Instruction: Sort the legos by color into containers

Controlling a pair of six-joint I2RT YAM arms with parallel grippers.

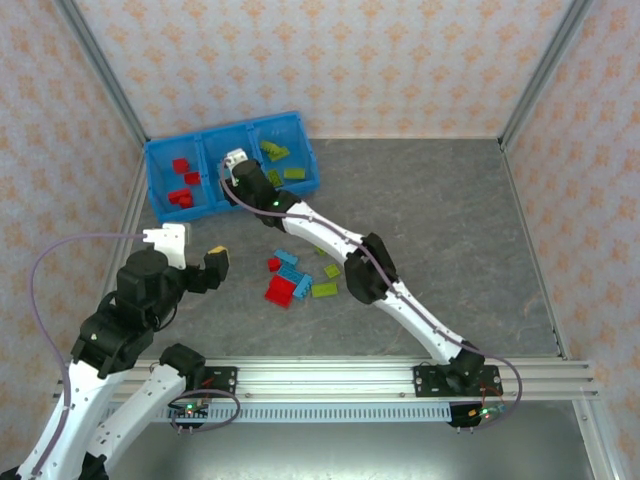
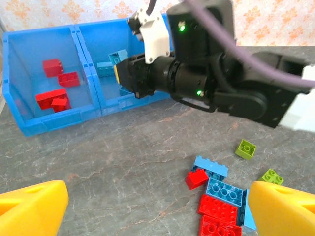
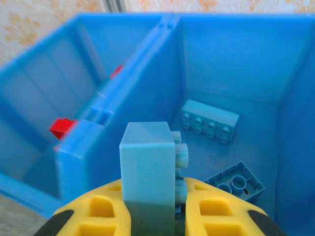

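Nearest the bases, the left gripper (image 1: 190, 255) hangs with its jaws spread wide and nothing between them. It sits just off the nine o'clock side of the loose legos (image 1: 297, 281) heaped on the grey table (image 1: 450, 220). Its wrist view looks over that heap of red and light-blue pieces, jumbled and touching, with yellow-green ones lying apart, so it seems poised for the next pick while the other arm is busy. Farther out, toward eleven o'clock from the heap, the right arm stretches to the blue tray (image 1: 153, 178). There the right gripper (image 1: 238, 164) is clamped on a light-blue brick (image 3: 147, 157), held upright with its studs pointing to three o'clock in its wrist view. It hovers above the middle compartment (image 3: 231, 64), just right of the divider (image 3: 130, 73). That fits, since two light-blue bricks (image 3: 209, 120) already lie on that floor. The left compartment (image 2: 29, 64), at nine o'clock, holds red bricks (image 2: 54, 98); the right compartment (image 1: 303, 150), at three o'clock, holds yellow-green bricks (image 1: 280, 160). Releasing here should drop the piece among its own colour, while drifting toward nine o'clock risks catching the divider.
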